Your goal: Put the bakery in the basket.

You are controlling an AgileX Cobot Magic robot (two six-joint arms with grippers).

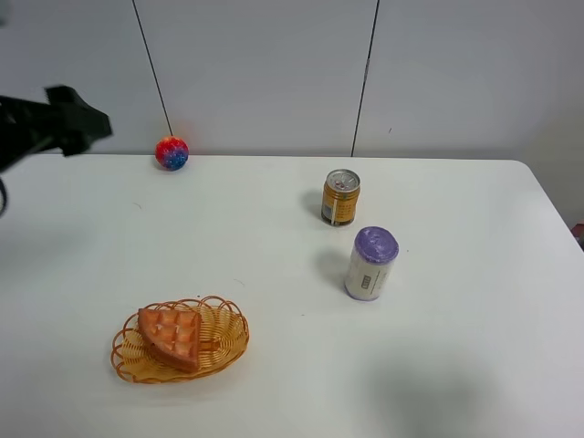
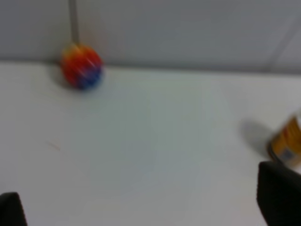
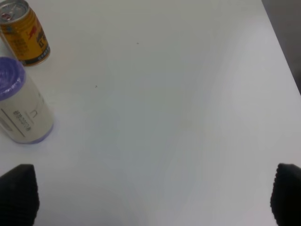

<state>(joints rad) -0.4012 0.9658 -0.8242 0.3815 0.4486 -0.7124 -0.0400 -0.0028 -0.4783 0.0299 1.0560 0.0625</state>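
Note:
The bakery, an orange-brown wedge with a grid top, lies inside the woven wicker basket at the front left of the table. My left gripper is raised at the far left, well away from the basket. Its fingers stand wide apart with nothing between them, so the left gripper is open. My right gripper is open and empty over bare table on the right side. It does not show in the exterior high view.
A gold drink can stands mid-table, also in the right wrist view. A white cylinder with a purple lid stands just in front of it. A red-blue ball rests by the back wall. The table's right edge is near.

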